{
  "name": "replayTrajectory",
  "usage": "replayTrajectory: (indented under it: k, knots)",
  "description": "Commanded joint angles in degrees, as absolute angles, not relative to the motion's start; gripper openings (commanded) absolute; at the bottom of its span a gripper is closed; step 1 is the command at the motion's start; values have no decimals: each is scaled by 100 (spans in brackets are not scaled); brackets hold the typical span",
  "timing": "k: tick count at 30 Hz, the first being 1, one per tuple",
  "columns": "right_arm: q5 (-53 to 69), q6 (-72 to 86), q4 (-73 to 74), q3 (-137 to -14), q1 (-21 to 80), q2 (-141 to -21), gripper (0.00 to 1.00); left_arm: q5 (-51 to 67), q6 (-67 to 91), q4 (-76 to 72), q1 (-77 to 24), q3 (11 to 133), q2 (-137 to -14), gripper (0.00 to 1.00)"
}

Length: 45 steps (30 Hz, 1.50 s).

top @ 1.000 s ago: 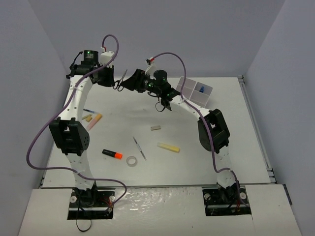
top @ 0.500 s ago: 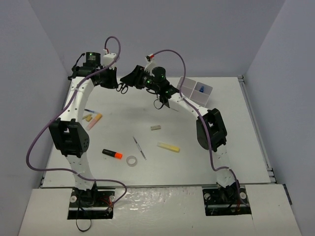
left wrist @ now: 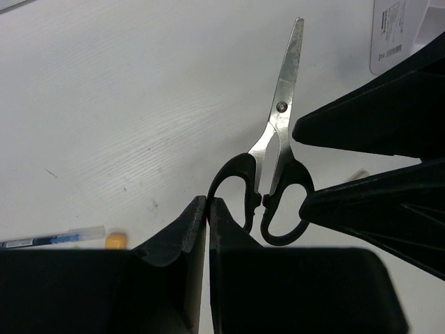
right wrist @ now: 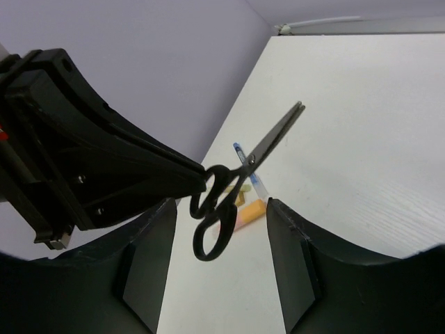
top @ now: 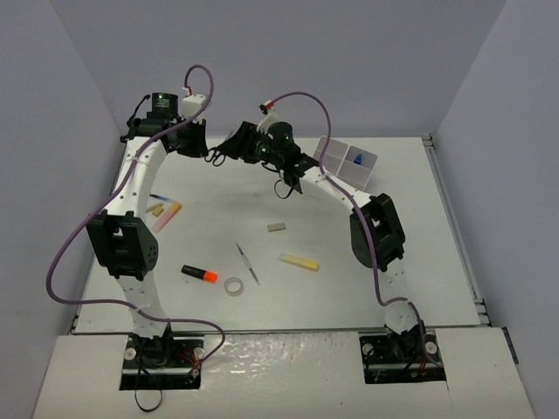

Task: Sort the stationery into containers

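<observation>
Left gripper (left wrist: 207,205) clenched on one handle loop of black-handled scissors (left wrist: 270,149), blades pointing toward top of left wrist view. Right gripper (right wrist: 222,209) spread wide, fingers either side of handles, contact unclear. Top view: both meet upper centre of frame. White tray (top: 327,148) upper right, blue-capped bottle (top: 359,159) in one compartment. Loose on table (top: 419,262), centre to lower centre: marker (top: 199,273), tape ring (top: 233,285), grey stick (top: 247,262), yellow bar (top: 299,261), grey block (top: 276,227)

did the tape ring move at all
No. The clear tape ring lies as before, just right of the black marker with orange cap.
</observation>
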<state>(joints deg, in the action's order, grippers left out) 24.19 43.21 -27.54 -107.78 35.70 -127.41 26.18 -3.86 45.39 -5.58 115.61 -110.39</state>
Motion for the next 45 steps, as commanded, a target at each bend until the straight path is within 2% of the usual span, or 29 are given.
replayTrajectory:
  k: [1, 8, 18, 23, 24, 26, 29, 30, 31, 33, 34, 36, 37, 42, 45]
  knots:
    - [2175, 4240, -2859, -10528, 3560, -11984, 53, 2579, -401, 4210, -598, 11735, -10679, 0]
    - [2219, 4313, -3112, -10495, 3542, -12043, 59, 2581, -454, 4245, -606, 11725, -10690, 0]
    - [2726, 5110, -3815, -11057, 3516, -12824, 51, 2634, -404, 4213, -662, 11748, -10608, 0]
    - [2845, 5312, -3793, -11351, 3512, -13084, 50, 2612, -383, 4115, -727, 11623, -10531, 0]
    - [2840, 5323, -3803, -11340, 3501, -13079, 48, 2618, -372, 4092, -722, 11606, -10508, 0]
    - [2794, 5318, -3949, -11229, 3498, -13033, 36, 2636, -378, 4070, -721, 11549, -10486, 0]
    - [2726, 5345, -4120, -11006, 3505, -12948, 6, 2626, -395, 4077, -721, 11540, -10510, 0]
    - [2725, 5337, -4115, -10997, 3500, -12925, 1, 2628, -403, 4100, -721, 11540, -10519, 0]
    - [2732, 5321, -4113, -10981, 3498, -12906, 0, 2635, -404, 4112, -728, 11540, -10528, 0]
    - [2776, 5201, -4089, -10935, 3480, -12829, 0, 2753, -441, 4241, -729, 11638, -10554, 6]
    - [2794, 5136, -4075, -10905, 3468, -12784, 0, 2824, -460, 4348, -729, 11697, -10570, 12]
    - [2778, 4979, -4044, -10720, 3429, -12668, 0, 3019, -458, 4645, -729, 11895, -10608, 51]
    - [2761, 4714, -3900, -10647, 3352, -12505, 0, 3082, -449, 4818, -738, 11959, -10608, 95]
    - [2823, 4183, -3582, -10087, 2724, -11985, 0, 3087, -300, 5052, -729, 12128, -10556, 97]
    - [2787, 2605, -3035, -10048, 2235, -11497, 0, 3012, -342, 5285, -709, 12270, -10587, 97]
